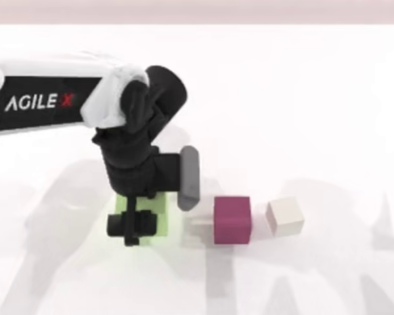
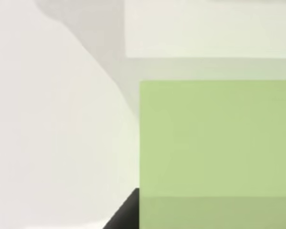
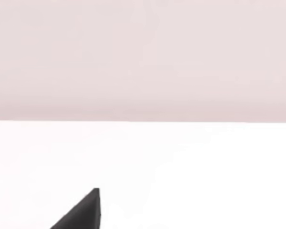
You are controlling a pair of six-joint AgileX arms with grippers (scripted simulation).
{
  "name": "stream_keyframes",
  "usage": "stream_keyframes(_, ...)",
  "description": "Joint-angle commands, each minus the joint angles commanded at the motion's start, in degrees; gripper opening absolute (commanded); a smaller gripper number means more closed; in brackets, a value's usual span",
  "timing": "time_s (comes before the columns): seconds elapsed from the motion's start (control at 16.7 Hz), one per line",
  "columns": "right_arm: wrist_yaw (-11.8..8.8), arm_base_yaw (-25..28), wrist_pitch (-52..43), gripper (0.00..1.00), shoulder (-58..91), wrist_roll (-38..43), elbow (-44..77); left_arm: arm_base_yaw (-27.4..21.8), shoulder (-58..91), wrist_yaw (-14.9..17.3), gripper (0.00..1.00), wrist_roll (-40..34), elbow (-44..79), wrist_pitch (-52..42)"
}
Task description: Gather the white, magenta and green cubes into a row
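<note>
The green cube [image 1: 163, 222] sits at the front left of the table, mostly under my left gripper [image 1: 135, 227]. In the left wrist view the green cube [image 2: 214, 143] fills the lower right of the frame, and one dark finger [image 2: 126, 215] lies flush against its side, so the gripper is shut on it. To its right, a small gap away, stands the magenta cube [image 1: 232, 220]. The white cube [image 1: 285, 218] stands just right of that, turned slightly. My right arm is out of the top view. Its wrist view shows one dark finger [image 3: 83, 213] over bare table, with nothing held.
The white tabletop [image 1: 302, 98] stretches behind and to the right of the cubes. The left arm's white and black links [image 1: 52, 98] reach in from the left edge above the green cube. The far table edge meets a pale wall [image 3: 143, 57].
</note>
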Motion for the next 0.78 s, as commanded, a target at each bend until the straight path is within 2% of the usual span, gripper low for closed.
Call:
stream_keyframes(0.18,0.0,0.0,0.0,1.0,0.0,0.0,0.0,0.0,0.0,0.0,0.0,0.0,0.0,0.0)
stream_keyframes(0.78,0.0,0.0,0.0,1.0,0.0,0.0,0.0,0.0,0.0,0.0,0.75,0.0,0.0,0.0)
